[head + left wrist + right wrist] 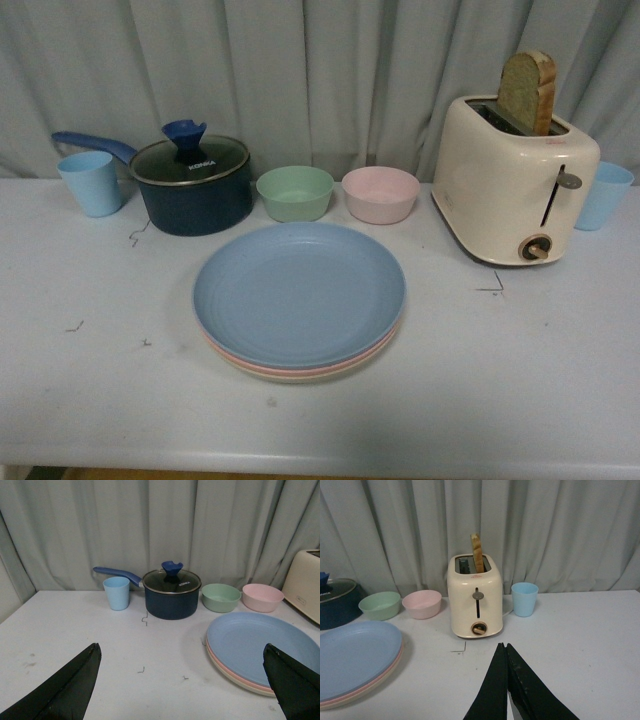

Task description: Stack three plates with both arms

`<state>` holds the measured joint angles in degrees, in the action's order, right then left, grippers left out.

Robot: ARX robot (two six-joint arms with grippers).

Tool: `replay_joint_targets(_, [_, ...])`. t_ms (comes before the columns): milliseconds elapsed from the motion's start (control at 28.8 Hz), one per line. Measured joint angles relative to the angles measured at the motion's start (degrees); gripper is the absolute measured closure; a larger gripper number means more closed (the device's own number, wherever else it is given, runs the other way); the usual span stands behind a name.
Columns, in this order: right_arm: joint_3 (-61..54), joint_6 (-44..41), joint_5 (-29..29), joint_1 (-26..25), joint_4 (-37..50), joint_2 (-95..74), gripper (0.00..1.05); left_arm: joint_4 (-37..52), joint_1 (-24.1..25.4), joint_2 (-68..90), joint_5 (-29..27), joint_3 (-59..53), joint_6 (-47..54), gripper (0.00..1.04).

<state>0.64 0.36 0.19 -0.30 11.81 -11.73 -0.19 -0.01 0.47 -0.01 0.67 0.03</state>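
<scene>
Front view: neither arm showing; light blue plate [299, 290] sitting atop pink plate [232, 359] and cream plate [300, 377], stacked mid-table [90, 400] before saucepan [192, 185], green bowl [295, 193], pink bowl [380, 194].

Left wrist view: left gripper [182, 682] hovering high over table, fingers [70, 685] spreading wide apart, empty, stack just beside.

Right wrist view: right gripper [506, 680] pointing toward toaster [474, 597], fingers pressing together, empty.

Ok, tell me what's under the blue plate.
Under the blue plate lie a pink plate and a cream plate; only their rims show, the rest is covered.
</scene>
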Motion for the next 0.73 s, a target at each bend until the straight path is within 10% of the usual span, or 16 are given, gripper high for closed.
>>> replay_joint_targets(35, [0.0, -0.1, -0.2, 0.0, -12.0, 11.5, 1.01, 0.0, 0.0, 0.0, 0.0, 0.0, 0.0, 0.07])
replay_joint_targets(347, [0.0, 0.0, -0.2, 0.0, -12.0, 11.5, 0.70, 0.0, 0.0, 0.0, 0.0, 0.0, 0.0, 0.07])
replay_joint_targets(555, [0.0, 0.0, -0.2, 0.0, -12.0, 11.5, 0.05, 0.0, 0.0, 0.0, 0.0, 0.0, 0.0, 0.07])
replay_joint_targets(728, [0.0, 0.0, -0.2, 0.0, -12.0, 11.5, 0.06, 0.0, 0.0, 0.0, 0.0, 0.0, 0.0, 0.07])
